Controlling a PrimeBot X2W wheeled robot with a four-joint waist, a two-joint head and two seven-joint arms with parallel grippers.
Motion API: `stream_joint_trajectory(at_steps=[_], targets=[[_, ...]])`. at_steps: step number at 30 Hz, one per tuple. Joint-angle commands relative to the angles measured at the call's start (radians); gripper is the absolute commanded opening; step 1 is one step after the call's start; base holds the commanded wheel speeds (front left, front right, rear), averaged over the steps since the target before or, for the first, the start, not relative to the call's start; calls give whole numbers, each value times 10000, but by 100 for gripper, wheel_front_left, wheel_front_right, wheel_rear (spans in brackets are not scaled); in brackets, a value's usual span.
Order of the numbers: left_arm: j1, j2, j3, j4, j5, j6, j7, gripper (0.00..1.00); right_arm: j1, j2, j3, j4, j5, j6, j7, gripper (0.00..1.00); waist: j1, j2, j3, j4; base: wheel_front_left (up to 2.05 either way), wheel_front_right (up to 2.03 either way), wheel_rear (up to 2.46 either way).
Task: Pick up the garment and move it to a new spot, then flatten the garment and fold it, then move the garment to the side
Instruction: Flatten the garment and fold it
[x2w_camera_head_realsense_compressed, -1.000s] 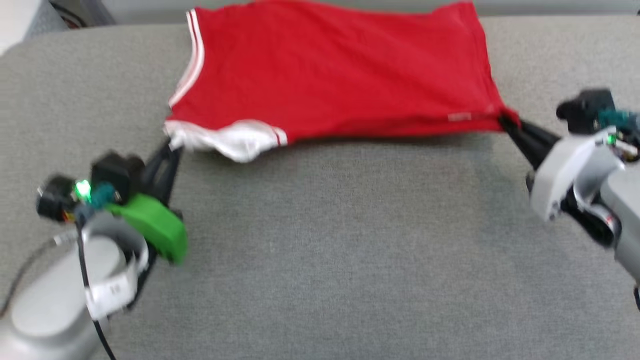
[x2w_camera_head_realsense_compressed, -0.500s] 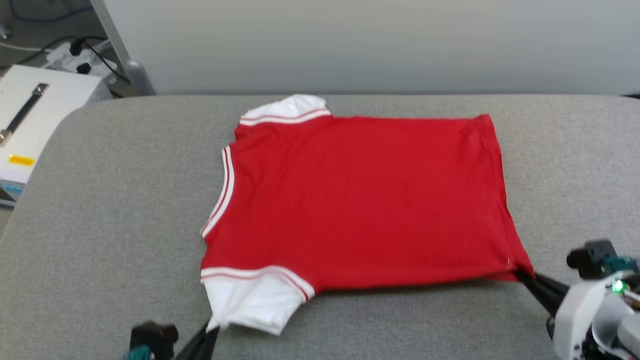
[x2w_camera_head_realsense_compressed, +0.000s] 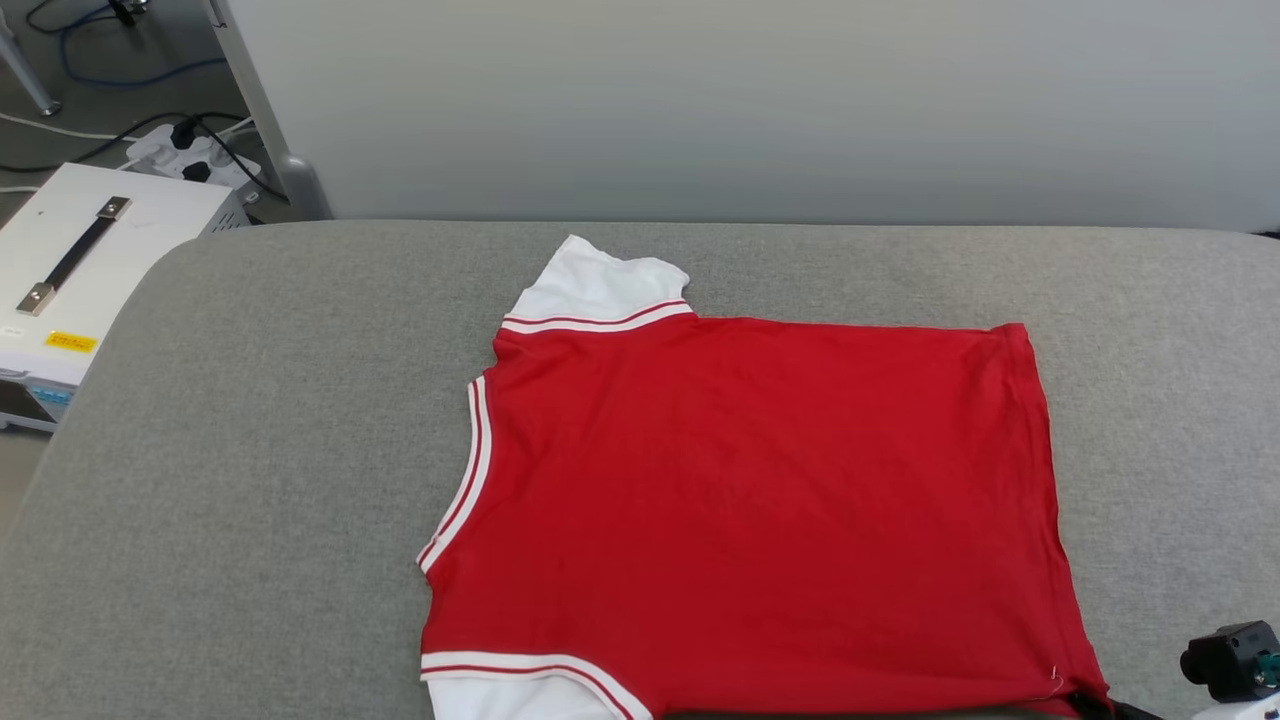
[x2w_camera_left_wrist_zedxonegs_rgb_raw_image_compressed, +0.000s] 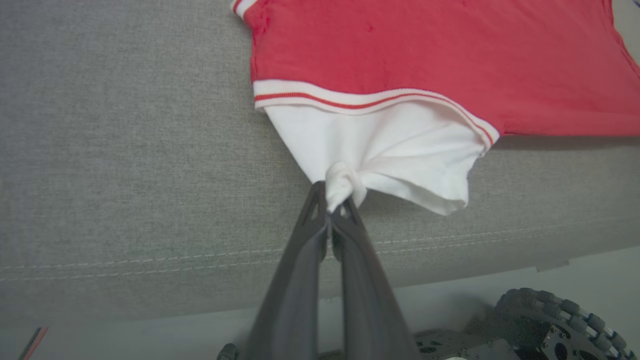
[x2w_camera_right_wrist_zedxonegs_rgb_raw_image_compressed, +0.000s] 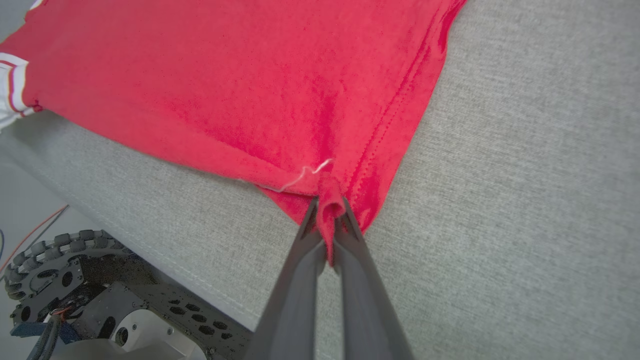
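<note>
garment (x2w_camera_head_realsense_compressed: 750, 500) laid flat, plain red side up, on a grey pad (x2w_camera_head_realsense_compressed: 250, 450) and held at both near corners.
the middle of the pad is covered by the garment, collar turned left and hem right; one white sleeve (x2w_camera_head_realsense_compressed: 600, 285) is spread at the far side. the near sleeve (x2w_camera_left_wrist_zedxonegs_rgb_raw_image_compressed: 380, 145) is bunched and clamped in the closed left gripper (x2w_camera_left_wrist_zedxonegs_rgb_raw_image_compressed: 330, 210). the near hem corner is pinched by the closed right gripper (x2w_camera_right_wrist_zedxonegs_rgb_raw_image_compressed: 327, 212), beside a loose thread (x2w_camera_right_wrist_zedxonegs_rgb_raw_image_compressed: 305, 175).

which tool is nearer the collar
Left. The left tool pinches the near sleeve, just beside the collar; the right tool pinches the hem corner, at the opposite end of the jersey.
</note>
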Motion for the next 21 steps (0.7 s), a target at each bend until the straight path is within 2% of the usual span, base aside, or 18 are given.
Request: stream_joint_trajectory(at_steps=[1, 6, 14, 21], targets=[[-104, 41, 32, 63, 122, -19, -43, 0, 136, 43, -239, -88, -98, -7, 111, 0, 1, 0, 91, -21, 0, 0, 0], [-1135, 152, 156, 255, 796, -240, -27, 0, 99, 496, -1264, -357, -166, -7, 415, 0, 1, 0, 309, -86, 0, 0, 0], [-3572, 191, 578, 765, 1433, -1145, 421, 0, -709, 989, -2686, -730, -337, -7, 1009, 0, 1, 0, 1140, -443, 0, 0, 0], [-5583, -158, 653, 2020, 1785, -2172, 914, 0, -1685, 1299, -3333, -825, -685, -7, 1657, 0, 1, 0, 2142, -662, 0, 0, 0]])
